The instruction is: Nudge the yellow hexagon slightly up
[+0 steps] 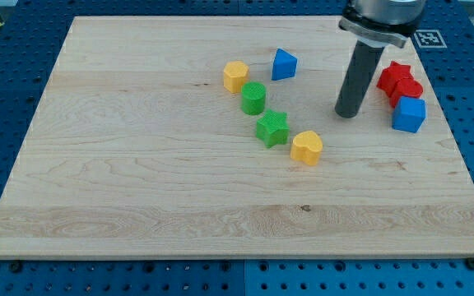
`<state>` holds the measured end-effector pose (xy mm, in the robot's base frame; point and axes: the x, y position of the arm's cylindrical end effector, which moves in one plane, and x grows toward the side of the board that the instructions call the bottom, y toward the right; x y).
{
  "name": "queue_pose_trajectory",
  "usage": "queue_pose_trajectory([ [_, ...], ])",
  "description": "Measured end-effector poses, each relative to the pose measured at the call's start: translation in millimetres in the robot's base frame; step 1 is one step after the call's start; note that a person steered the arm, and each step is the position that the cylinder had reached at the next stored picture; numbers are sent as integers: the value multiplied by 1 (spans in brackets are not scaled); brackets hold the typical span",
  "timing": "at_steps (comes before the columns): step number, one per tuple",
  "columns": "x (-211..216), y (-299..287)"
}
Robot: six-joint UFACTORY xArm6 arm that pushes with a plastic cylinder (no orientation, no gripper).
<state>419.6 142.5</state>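
Note:
The yellow hexagon [235, 76] sits on the wooden board [138, 164], above the middle. My tip [348, 113] stands well to the view's right of it and a little lower, touching no block. Between them lie the blue triangle [283, 64], just to the right of the hexagon, and the green cylinder [253, 98], just below and to the right of it.
A green star [272, 128] and a yellow heart [307, 147] lie below the green cylinder. To the right of my tip are a red star [396, 76], a red cylinder [407, 90] and a blue cube [409, 114], near the board's right edge.

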Motion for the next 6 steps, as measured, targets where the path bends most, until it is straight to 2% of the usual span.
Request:
queue_pose_trajectory([
  [2, -14, -41],
  [4, -60, -112],
  [5, -94, -131],
  [6, -107, -124],
])
